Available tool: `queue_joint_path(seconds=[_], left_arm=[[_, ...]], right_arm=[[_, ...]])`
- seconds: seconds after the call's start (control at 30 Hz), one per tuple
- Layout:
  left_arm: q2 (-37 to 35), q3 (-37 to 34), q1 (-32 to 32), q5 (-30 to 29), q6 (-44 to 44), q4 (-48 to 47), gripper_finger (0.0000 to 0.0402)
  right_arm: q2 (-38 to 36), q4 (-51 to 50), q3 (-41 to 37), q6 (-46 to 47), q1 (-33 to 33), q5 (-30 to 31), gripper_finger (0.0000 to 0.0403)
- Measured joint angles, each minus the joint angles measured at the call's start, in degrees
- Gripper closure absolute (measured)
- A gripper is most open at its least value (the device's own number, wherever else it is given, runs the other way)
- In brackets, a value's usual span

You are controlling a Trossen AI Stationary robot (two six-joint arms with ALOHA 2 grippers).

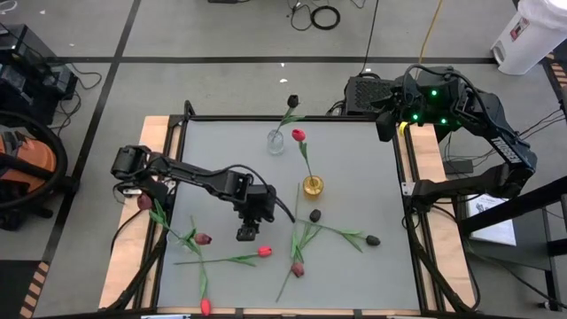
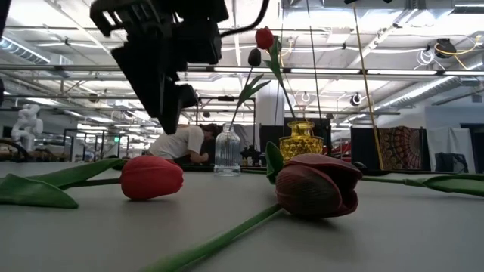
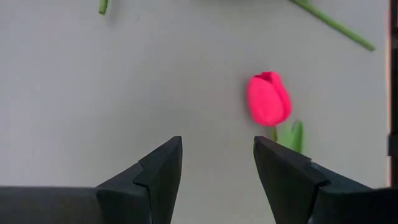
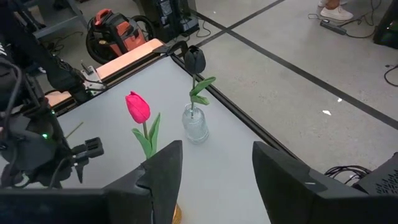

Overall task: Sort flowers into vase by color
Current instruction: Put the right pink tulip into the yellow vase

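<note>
High view: the left jaws (image 1: 247,233) hung open over the surface (image 1: 354,177), empty.
A red-pink tulip (image 3: 268,98) lay flat just ahead of them, off to one side of the gap, and other loose tulips lay scattered around. Farther off, a clear vase (image 1: 276,142) held a black tulip (image 1: 293,101) and a gold vase (image 1: 313,185) a red one. The right jaws (image 4: 216,163) waited open at the far corner.

One red-pink tulip (image 1: 299,135) stands in the gold vase (image 1: 313,185), a black tulip (image 1: 293,101) in the clear vase (image 1: 276,141), a dark red one in another clear vase at the left edge; the others lie scattered flat.
</note>
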Motion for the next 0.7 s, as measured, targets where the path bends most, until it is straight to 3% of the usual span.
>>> queue_joint_path(seconds=[0.37, 0.7], left_arm=[[4.7, 0.0, 3.3, 4.1, 2.1, -0.5, 0.0196], [6.2, 0.0, 1.0, 5.7, 0.6, 1.2, 0.0196]], right_arm=[[0.0, 0.0, 0.0, 0.0, 0.0, 0.0, 0.0215], [0.0, 0.0, 0.0, 0.0, 0.0, 0.0, 0.0215]])
